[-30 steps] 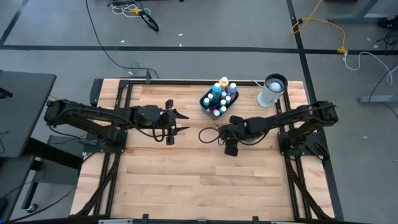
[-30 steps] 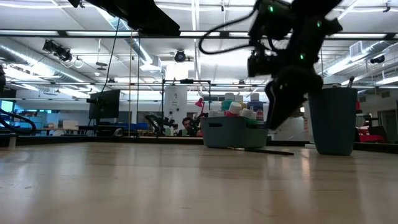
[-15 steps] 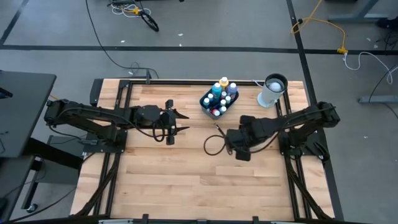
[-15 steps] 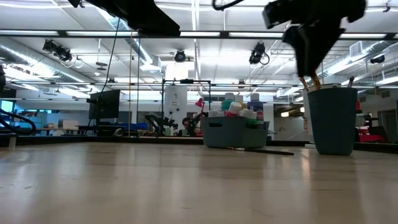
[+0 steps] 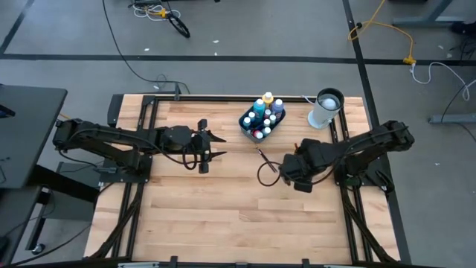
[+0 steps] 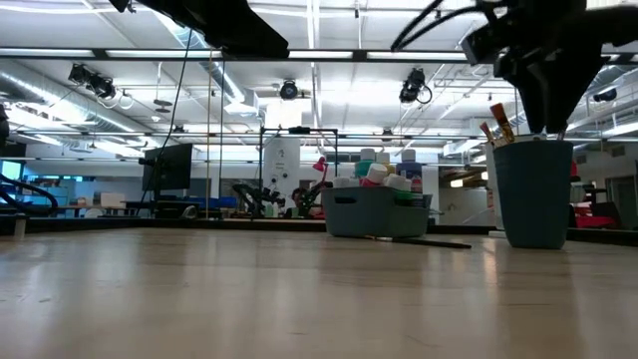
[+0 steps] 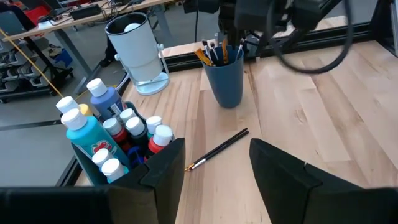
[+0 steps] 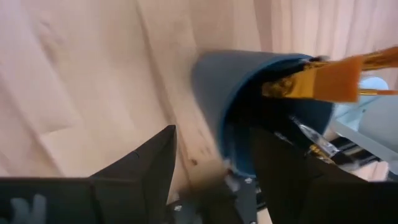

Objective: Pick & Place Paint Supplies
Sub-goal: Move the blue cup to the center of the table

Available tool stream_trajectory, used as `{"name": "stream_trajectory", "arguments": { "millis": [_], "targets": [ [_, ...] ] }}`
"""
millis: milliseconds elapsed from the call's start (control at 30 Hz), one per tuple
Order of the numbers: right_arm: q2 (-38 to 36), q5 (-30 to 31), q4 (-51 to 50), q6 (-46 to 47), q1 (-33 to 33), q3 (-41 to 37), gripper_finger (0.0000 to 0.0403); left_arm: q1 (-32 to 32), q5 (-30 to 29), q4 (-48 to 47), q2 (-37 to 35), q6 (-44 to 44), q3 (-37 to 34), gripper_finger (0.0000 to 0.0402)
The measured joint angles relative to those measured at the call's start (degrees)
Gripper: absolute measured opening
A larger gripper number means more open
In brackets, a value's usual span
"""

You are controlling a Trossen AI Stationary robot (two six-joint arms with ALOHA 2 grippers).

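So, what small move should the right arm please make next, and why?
Probably lower the right gripper, open and empty above the blue round cup of brushes, and close it on one of them; left gripper waits open.

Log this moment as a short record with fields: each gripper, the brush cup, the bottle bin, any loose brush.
left gripper: open, empty, hovering over the table's left middle
right gripper: open, empty, above the blue cup
blue plastic cup: upright, holds several wood-handled brushes
dark blue bin: filled with small paint bottles
loose dark-handled brush: lying flat on the wooden table, between bin and cup
tall white cylinder: at the far right corner
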Motion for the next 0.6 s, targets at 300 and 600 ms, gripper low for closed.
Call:
{"name": "stream_trajectory", "arguments": {
  "millis": [300,600],
  "targets": [
    [0.0,0.6,3.8,-2.9,-3.6,-4.6,0.0204,0.0,0.0,0.0,0.0,0.1,0.0,0.0189],
    [0.0,0.0,7.1,-6.0,-4.6,-4.9,0.0160,0.0,0.0,0.0,0.0,0.2,0.0,0.0189]
  ]
}}
